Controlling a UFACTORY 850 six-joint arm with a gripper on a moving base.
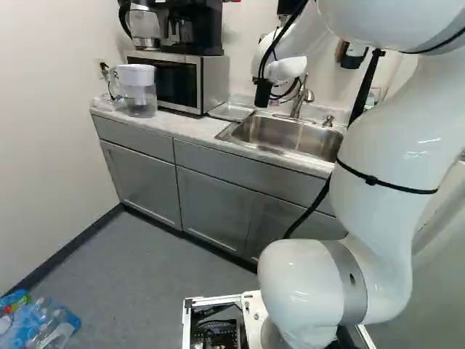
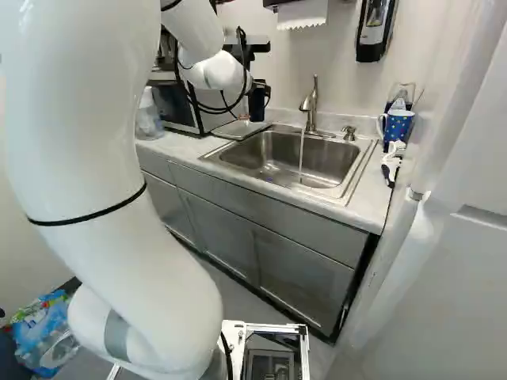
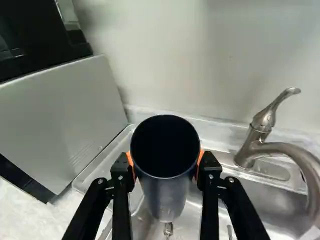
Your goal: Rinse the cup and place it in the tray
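While our fingers (image 3: pixel 121 185) grip it from both sides, we see the cup (image 3: pixel 164 190) as a tall, dark vessel, mouth up, its round rim thin, its inside nearly black, its greyer, slightly shiny wall narrowing toward the base. We have it in the air near the counter's (image 1: pixel 178 126) back edge, by the metal tray (image 3: pixel 114 156) and sink (image 2: pixel 273 150), while water (image 2: pixel 302 154) runs from the faucet (image 2: pixel 311 111).

We get bright, fairly even lt. in both base views, w/ glints on the sink (image 2: pixel 261 162) & glare spots on the pale arm (image 2: pixel 95 158) nearer us than it. Floor (image 1: pixel 167 254) below sink's dimmer. Wrist view: soft shadows on wall (image 3: pixel 235 60) behind sink; cup (image 3: pixel 164 145) above it v. dark inside.
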